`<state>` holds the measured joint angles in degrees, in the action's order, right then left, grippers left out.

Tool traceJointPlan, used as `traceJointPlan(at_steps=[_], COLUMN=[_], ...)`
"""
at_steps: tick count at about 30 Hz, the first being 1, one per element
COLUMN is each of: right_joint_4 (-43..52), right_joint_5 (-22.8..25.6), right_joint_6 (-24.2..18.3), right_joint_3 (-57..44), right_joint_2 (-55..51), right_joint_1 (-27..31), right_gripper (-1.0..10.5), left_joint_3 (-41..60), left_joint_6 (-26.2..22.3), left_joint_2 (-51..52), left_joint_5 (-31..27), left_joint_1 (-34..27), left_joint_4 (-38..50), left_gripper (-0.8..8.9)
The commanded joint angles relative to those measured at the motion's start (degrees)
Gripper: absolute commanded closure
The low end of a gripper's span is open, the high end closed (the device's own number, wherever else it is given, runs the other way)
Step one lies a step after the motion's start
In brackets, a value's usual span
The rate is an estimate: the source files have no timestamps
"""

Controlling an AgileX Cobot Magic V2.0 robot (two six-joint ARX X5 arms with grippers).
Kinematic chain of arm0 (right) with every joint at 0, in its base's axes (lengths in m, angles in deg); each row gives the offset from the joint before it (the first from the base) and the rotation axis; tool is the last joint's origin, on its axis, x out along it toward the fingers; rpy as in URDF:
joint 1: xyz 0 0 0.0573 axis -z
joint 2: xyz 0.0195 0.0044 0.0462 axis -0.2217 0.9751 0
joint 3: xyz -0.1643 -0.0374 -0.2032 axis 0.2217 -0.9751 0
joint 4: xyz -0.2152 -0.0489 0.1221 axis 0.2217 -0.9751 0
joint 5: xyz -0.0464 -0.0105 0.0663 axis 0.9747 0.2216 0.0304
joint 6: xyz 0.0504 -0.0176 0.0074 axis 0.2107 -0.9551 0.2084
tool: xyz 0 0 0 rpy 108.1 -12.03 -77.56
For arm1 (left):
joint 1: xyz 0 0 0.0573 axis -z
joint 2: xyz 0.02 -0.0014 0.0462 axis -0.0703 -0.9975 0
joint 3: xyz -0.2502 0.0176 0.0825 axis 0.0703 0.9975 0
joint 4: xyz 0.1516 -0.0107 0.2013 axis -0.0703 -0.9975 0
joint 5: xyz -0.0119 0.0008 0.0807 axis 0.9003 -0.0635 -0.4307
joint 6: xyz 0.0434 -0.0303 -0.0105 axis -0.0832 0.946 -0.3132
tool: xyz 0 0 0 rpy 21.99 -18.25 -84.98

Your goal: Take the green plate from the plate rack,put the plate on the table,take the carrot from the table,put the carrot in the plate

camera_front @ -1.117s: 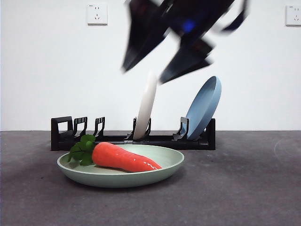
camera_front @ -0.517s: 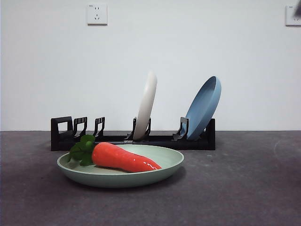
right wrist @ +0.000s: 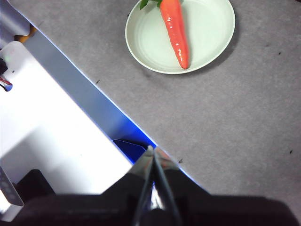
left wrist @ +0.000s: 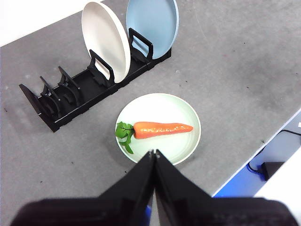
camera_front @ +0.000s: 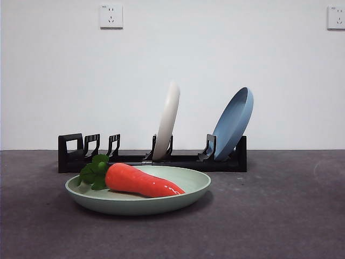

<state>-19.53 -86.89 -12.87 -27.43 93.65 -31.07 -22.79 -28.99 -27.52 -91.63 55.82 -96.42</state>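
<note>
A: Hanging high with jaws pressed together and holding nothing, the left gripper (left wrist: pixel 154 153) and right gripper (right wrist: pixel 151 149) are both idling.

B: Below them, the glossy orange toy carrot (left wrist: pixel 162 129) is lying in the pale sage-green round plate (left wrist: pixel 188 147) on the dark grey table (left wrist: pixel 244 70). I'd judge parking clear is all that's left.

A: Any writing?

B: None is showing.

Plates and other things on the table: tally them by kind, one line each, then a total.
Plates: 3, the green plate, a cream-white plate, a blue plate
Carrots: 1, the carrot, lying in the green plate
Racks: 1, the plate rack, holding the white and blue plates
Total: 5
</note>
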Motion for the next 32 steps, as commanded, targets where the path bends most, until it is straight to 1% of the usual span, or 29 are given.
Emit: traceJointPlan(at_steps=[1, 18, 21, 23, 24, 26, 27, 29, 31, 32], right_joint_4=[0.24, 0.22, 0.22, 0.24, 0.22, 0.22, 0.22, 0.22, 0.22, 0.22], right_joint_5=[0.15, 0.15, 0.15, 0.15, 0.15, 0.15, 0.15, 0.15, 0.15, 0.15], right_joint_6=[1.20, 1.20, 1.20, 1.20, 1.20, 1.20, 1.20, 1.20, 1.20, 1.20], right_joint_3=[-0.28, -0.28, -0.28, -0.28, -0.28, -0.28, -0.28, -0.28, -0.28, -0.28], right_joint_2=[0.02, 0.02, 0.02, 0.02, 0.02, 0.02, 0.02, 0.02, 0.02, 0.02], right_joint_1=[-0.13, -0.13, -0.13, -0.13, -0.13, -0.13, -0.13, -0.13, -0.13, -0.13], right_gripper=[9.5, 9.5, 9.5, 9.5, 9.5, 9.5, 9.5, 9.5, 9.5, 9.5], left_joint_3=[0.09, 0.09, 0.09, 0.37, 0.81, 2.12, 3.52, 6.71, 11.91, 14.62], left_joint_6=[0.02, 0.02, -3.32, -6.34, -9.53, -15.12, -18.38, -21.70, -23.12, -23.30], left_joint_2=[0.13, 0.13, 0.24, 0.63, 1.14, 2.40, 3.54, 5.84, 9.42, 11.10], left_joint_5=[-0.20, -0.22, -1.90, -4.68, -5.77, -4.79, -2.34, 3.52, 10.97, 13.38], left_joint_1=[0.11, 0.15, -0.35, -2.32, -4.61, -9.16, -12.74, -18.51, -25.31, -28.06], left_joint_4=[-0.15, -0.11, 0.81, 5.01, 9.44, 17.46, 23.19, 31.61, 40.89, 44.72], left_gripper=[8.17, 8.17, 8.17, 8.17, 8.17, 8.17, 8.17, 8.17, 8.17, 8.17])
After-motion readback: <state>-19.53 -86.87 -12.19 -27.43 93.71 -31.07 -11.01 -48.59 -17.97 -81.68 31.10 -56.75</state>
